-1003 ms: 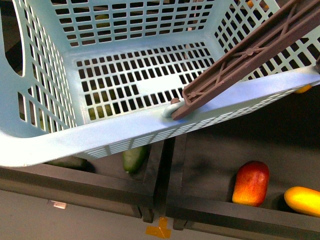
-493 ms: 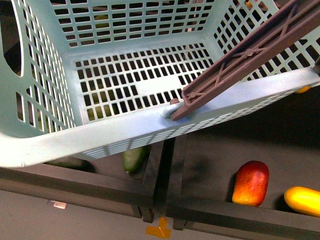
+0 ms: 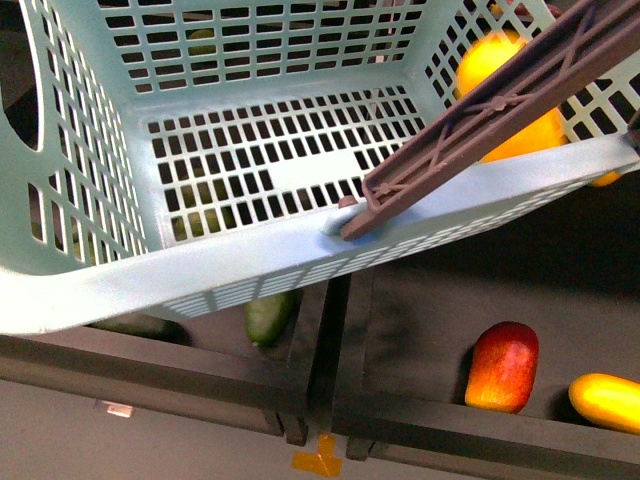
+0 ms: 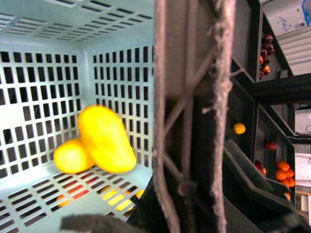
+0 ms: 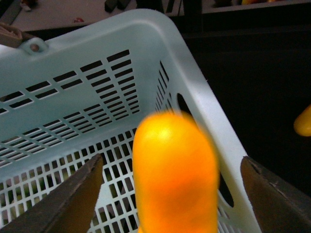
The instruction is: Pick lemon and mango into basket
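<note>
The light blue-green basket (image 3: 250, 260) hangs tilted, filling the front view, with its grey-brown handle (image 3: 480, 110) across the right side. My left gripper (image 4: 187, 194) is shut on that handle. The mango (image 5: 175, 179), yellow-orange and blurred, is free between the spread fingers of my open right gripper (image 5: 170, 167), over the basket's inside. It shows behind the handle in the front view (image 3: 495, 75) and near the basket's corner in the left wrist view (image 4: 107, 141). A smaller yellow blob (image 4: 72, 156) touches it; I cannot tell if it is the lemon.
Dark bins lie under the basket. A red-and-yellow mango (image 3: 503, 366) and a yellow oval fruit (image 3: 606, 401) lie in the right bin, dark green cucumbers (image 3: 268, 316) in the left. Shelves with tangerines (image 4: 282, 172) stand beyond.
The basket's inside was bare before. Now the mango has appeared at its right corner, loose and blurred. The basket has shifted slightly left.
</note>
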Robot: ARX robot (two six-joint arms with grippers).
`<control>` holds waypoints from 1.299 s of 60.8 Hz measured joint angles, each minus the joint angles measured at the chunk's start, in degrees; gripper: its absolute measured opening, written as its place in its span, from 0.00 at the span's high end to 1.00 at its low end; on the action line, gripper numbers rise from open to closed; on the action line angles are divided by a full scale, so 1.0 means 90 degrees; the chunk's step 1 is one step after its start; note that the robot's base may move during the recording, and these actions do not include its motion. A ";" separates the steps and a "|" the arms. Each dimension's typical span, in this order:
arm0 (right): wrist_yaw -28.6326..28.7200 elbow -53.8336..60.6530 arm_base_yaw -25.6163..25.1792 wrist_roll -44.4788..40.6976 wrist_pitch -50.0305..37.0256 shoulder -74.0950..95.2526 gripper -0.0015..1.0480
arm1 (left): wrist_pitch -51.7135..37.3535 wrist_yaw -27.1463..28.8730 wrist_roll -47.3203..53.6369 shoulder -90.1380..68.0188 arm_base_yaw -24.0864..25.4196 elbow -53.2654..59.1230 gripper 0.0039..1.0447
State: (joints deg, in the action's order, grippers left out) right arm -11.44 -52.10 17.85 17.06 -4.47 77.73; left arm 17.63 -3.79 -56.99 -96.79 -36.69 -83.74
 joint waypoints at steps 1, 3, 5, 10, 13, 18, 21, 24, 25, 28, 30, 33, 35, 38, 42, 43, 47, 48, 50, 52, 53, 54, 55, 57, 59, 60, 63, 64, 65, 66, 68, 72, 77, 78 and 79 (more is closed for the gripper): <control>-0.0044 0.0005 -0.0032 0.0005 0.0056 -0.0104 0.08 | 0.0000 -0.0019 -0.0010 -0.0005 -0.0002 0.0000 0.96; -0.0100 0.0036 -0.0104 0.0015 0.0182 -0.0347 0.09 | 0.0000 -0.0058 -0.0044 -0.0007 -0.0002 0.0000 0.96; -0.0185 0.0262 -0.0233 -0.0197 -0.0177 -0.0639 0.12 | 0.0002 -0.0058 -0.0078 -0.0007 -0.0007 0.0000 0.96; 0.0058 0.1192 -0.0624 -0.0950 -0.1683 -0.1399 0.25 | 0.0002 0.0010 -0.0070 -0.0007 -0.0007 0.0000 0.96; 0.0117 0.1719 -0.0814 -0.1282 -0.2266 -0.1834 0.34 | 0.0002 0.0070 -0.0053 -0.0007 0.0015 0.0000 0.96; 0.0279 0.2453 -0.1001 -0.1588 -0.2710 -0.2339 0.49 | 0.0002 0.0095 -0.0027 -0.0007 0.0034 0.0000 0.96; 0.0367 0.2735 -0.1054 -0.1671 -0.2795 -0.2446 0.55 | 0.0002 0.0058 -0.0027 -0.0007 0.0015 0.0000 0.96; 0.0442 0.3065 -0.1122 -0.1724 -0.2866 -0.2538 0.63 | 0.0002 0.0015 -0.0032 -0.0007 -0.0002 0.0000 0.96; 0.0469 0.3194 -0.1149 -0.1736 -0.2895 -0.2582 0.67 | 0.0002 0.0007 -0.0032 -0.0007 -0.0005 0.0000 0.96; 0.0532 0.3466 -0.1209 -0.1770 -0.2956 -0.2722 0.75 | 0.0002 -0.0041 -0.0041 -0.0007 -0.0010 0.0000 0.96; 0.0568 0.3592 -0.1239 -0.1785 -0.2990 -0.2817 0.80 | 0.0002 -0.0058 -0.0061 -0.0007 -0.0010 0.0000 0.96; 0.0619 0.3772 -0.1294 -0.1817 -0.3045 -0.2994 0.89 | 0.0002 -0.0036 -0.0083 -0.0007 -0.0007 0.0000 0.96; 0.0668 0.3939 -0.1348 -0.1834 -0.3087 -0.3172 0.97 | 0.0002 -0.0012 -0.0075 -0.0007 -0.0007 0.0000 0.96; 0.0712 0.4107 -0.1409 -0.1863 -0.3104 -0.3325 0.98 | 0.0002 -0.0005 -0.0070 -0.0007 -0.0007 0.0000 0.96; 0.0831 0.4347 -0.1513 -0.1860 -0.3104 -0.3534 0.98 | 0.0002 -0.0007 -0.0078 -0.0007 -0.0007 0.0000 0.96; 0.0913 0.4381 -0.1562 -0.1863 -0.3101 -0.3563 0.98 | 0.0002 -0.0007 -0.0078 -0.0007 -0.0007 0.0000 0.96; 0.1231 0.4580 -0.1860 -0.1868 -0.3082 -0.3793 0.98 | 0.0002 -0.0007 -0.0075 -0.0007 -0.0007 0.0000 0.96; 0.1222 0.4626 -0.1904 -0.1870 -0.3075 -0.3854 0.98 | 0.0002 -0.0007 -0.0075 -0.0007 -0.0007 0.0000 0.96; 0.1231 0.4743 -0.1955 -0.1870 -0.3036 -0.4012 0.98 | 0.0002 -0.0005 -0.0078 -0.0007 -0.0007 0.0000 0.96; 0.1243 0.4828 -0.1957 -0.1870 -0.3007 -0.4133 0.98 | 0.0002 0.0022 -0.0075 -0.0007 -0.0005 0.0000 0.96; 0.1258 0.4867 -0.1957 -0.1870 -0.2980 -0.4192 0.98 | 0.0002 0.0029 -0.0073 -0.0007 -0.0007 0.0000 0.96; 0.1258 0.4906 -0.1957 -0.1870 -0.2958 -0.4252 0.98 | 0.0002 0.0039 -0.0073 -0.0007 -0.0007 0.0000 0.96; 0.1256 0.4923 -0.1957 -0.1870 -0.2946 -0.4282 0.98 | 0.0002 0.0039 -0.0070 -0.0007 -0.0007 0.0000 0.96; 0.1256 0.4996 -0.1957 -0.1870 -0.2897 -0.4396 0.98 | 0.0002 0.0039 -0.0070 -0.0007 -0.0007 0.0000 0.96; 0.1256 0.5049 -0.1960 -0.1870 -0.2858 -0.4488 0.98 | 0.0002 0.0036 -0.0073 -0.0007 -0.0007 0.0000 0.96; 0.1256 0.5068 -0.1960 -0.1870 -0.2844 -0.4520 0.98 | 0.0002 0.0032 -0.0075 -0.0007 -0.0007 0.0000 0.96; 0.1256 0.5146 -0.1962 -0.1870 -0.2766 -0.4673 0.98 | 0.0002 0.0019 -0.0078 -0.0007 -0.0007 0.0000 0.96; 0.1256 0.5175 -0.1962 -0.1870 -0.2730 -0.4736 0.98 | 0.0002 0.0017 -0.0078 -0.0007 -0.0007 0.0000 0.96; 0.1256 0.5187 -0.1962 -0.1870 -0.2715 -0.4765 0.98 | 0.0002 0.0012 -0.0075 -0.0007 -0.0007 0.0000 0.96; 0.1256 0.5214 -0.1962 -0.1870 -0.2684 -0.4823 0.98 | 0.0002 0.0010 -0.0078 -0.0007 -0.0007 0.0000 0.96; 0.1256 0.5251 -0.1962 -0.1870 -0.2628 -0.4913 0.98 | 0.0002 0.0010 -0.0078 -0.0007 -0.0007 0.0000 0.96; 0.1256 0.5328 -0.1962 -0.1870 -0.2499 -0.5124 0.98 | 0.0002 0.0015 -0.0075 -0.0007 -0.0007 0.0000 0.96; 0.1256 0.5401 -0.1962 -0.1870 -0.2348 -0.5360 0.98 | 0.0002 0.0017 -0.0075 -0.0007 -0.0007 0.0000 0.96; 0.1256 0.5423 -0.1962 -0.1870 -0.2307 -0.5418 0.98 | 0.0002 0.0017 -0.0075 -0.0007 -0.0007 0.0000 0.96; 0.1256 0.5433 -0.1962 -0.1870 -0.2288 -0.5450 0.98 | 0.0002 0.0017 -0.0075 -0.0007 -0.0007 0.0000 0.96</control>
State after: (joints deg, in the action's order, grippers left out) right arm -0.14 -3.20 0.19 0.23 -25.06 28.69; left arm 17.65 -3.64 -57.67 -96.86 -36.75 -83.74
